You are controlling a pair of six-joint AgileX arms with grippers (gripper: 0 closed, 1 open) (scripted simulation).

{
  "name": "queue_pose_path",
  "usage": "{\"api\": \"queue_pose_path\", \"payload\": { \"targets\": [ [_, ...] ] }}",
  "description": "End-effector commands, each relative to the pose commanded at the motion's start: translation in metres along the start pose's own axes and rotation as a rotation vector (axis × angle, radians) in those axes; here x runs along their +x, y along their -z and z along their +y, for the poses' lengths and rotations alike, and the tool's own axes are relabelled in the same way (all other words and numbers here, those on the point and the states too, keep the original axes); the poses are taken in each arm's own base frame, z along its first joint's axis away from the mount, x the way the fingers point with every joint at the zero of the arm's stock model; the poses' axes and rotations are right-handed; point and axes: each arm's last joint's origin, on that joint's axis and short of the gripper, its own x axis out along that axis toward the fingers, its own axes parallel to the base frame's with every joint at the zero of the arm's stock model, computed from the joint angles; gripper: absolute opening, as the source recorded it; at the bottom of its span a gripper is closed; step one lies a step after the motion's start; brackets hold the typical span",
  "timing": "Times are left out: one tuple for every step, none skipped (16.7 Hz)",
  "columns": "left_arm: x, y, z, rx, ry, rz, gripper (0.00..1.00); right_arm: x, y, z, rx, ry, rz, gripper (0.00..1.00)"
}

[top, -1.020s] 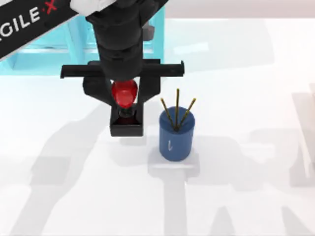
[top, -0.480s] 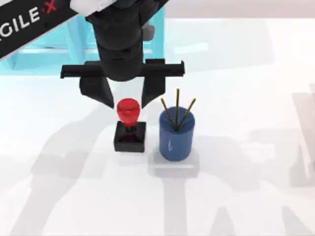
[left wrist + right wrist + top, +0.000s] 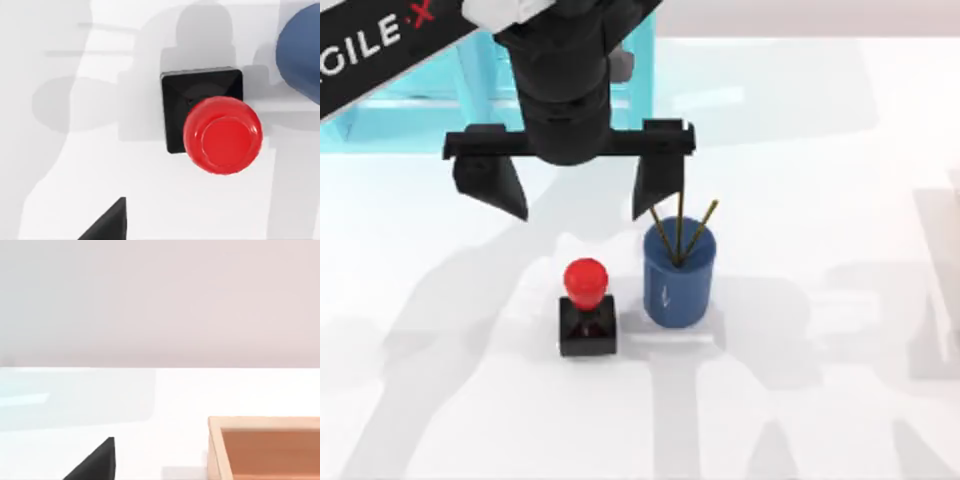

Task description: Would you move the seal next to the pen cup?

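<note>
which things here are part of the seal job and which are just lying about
Part of the job:
seal, standing left of the cup
pen cup with pencils
left gripper, open above them

Just lying about:
wooden tray
pale blue frame at the table's far left

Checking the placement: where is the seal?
The seal stands on the table just left of the pen cup in the top view, below the open left gripper.

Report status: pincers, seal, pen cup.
Left pincer open, above the seal. Seal upright on table, just left of pen cup, not touching. Nothing in the way.
</note>
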Motion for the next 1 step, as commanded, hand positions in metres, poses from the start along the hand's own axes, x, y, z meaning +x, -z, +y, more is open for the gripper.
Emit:
{"api": "queue_pose_path", "payload": {
  "targets": [
    [0.0000, 0.0000, 0.0000, 0.000, 0.000, 0.000, 1.00, 0.0000, 0.0000, 0.0000, 0.000, 0.000, 0.000, 1.00]
  ]
}}
